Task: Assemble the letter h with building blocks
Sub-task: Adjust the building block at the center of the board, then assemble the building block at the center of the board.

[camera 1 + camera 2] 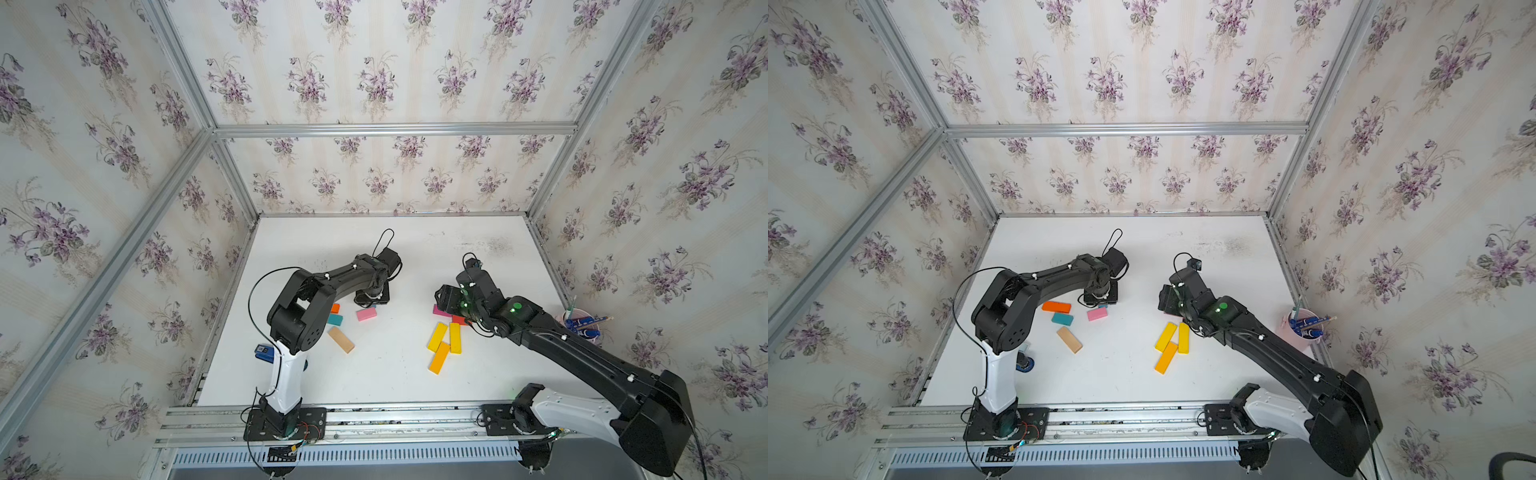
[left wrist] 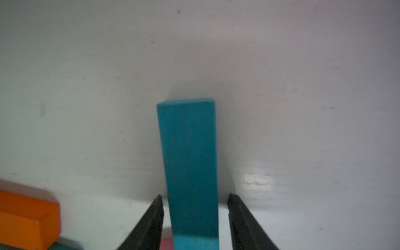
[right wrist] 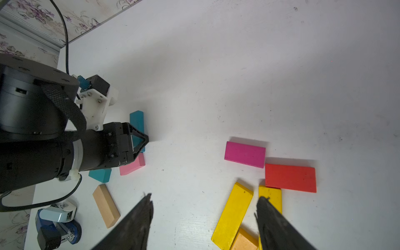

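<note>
The left claw (image 2: 195, 195) is apart, one finger on each side of a long teal block (image 2: 188, 162) that lies flat on the white tabletop (image 2: 303, 86). A thin gap shows between each fingertip and the block's long sides, so the block is straddled, not clamped, and it runs straight out past the fingertips. Just beside this claw lie a pink block (image 1: 366, 313), a short teal block (image 1: 334, 319) and an orange block (image 1: 1056, 307), with a tan block (image 1: 340, 339) a little nearer the robot's base.

The right claw (image 3: 205, 196) is also apart and holds nothing. In the right wrist view a long yellow block (image 3: 233, 214) shows between its fingers and a second yellow block (image 3: 270, 192) is partly hidden behind one finger; whether the claw touches either I cannot tell. A yellow-orange block (image 1: 439, 358) touches this pair at its near end. A magenta block (image 3: 244, 154) and a red block (image 3: 290, 177) lie corner to corner just past the fingertips
</note>
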Robot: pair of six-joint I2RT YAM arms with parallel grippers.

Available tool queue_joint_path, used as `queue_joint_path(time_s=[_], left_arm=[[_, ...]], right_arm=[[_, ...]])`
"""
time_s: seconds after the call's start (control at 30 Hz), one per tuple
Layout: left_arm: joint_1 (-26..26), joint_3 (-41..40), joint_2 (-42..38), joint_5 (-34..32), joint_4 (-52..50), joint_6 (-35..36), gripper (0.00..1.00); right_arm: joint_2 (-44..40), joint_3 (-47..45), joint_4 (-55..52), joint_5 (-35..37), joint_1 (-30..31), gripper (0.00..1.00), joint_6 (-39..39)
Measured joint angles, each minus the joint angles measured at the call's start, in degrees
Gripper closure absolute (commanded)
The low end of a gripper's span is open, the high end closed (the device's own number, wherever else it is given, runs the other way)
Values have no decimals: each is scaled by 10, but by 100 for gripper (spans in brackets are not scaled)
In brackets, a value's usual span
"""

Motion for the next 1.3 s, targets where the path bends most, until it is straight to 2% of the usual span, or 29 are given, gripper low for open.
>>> queue_joint_path(time_s=[0.1, 0.27, 0.37, 0.47, 0.53, 0.7, 0.87, 1.03, 1.3], left_arm=[[0, -7, -9, 3, 2, -6, 28], [0, -2, -47, 12, -28, -6, 23], [6, 4, -116, 3, -38, -6, 18], [27, -24, -214, -16, -44, -9, 16], [65, -65, -294, -22, -47, -16, 17], [181, -190, -474, -14, -73, -24, 16], [234, -268, -581, 15, -94, -12, 16], [266, -319, -620, 50, -94, -2, 16], [282, -337, -622, 109, -68, 7, 16]], right_arm=[[-4, -1, 0, -8, 0, 22, 0], [-3, -8, 11, -13, 16, 18, 0], [20, -8, 26, -13, 46, 13, 0], [65, -3, 46, -4, 89, 7, 3], [110, 14, 61, 7, 118, 4, 10], [257, 106, 100, 31, 170, 5, 14], [396, 200, 122, 19, 181, 12, -2], [497, 304, 96, 10, 193, 13, -26], [587, 395, 21, 30, 204, 14, -46]])
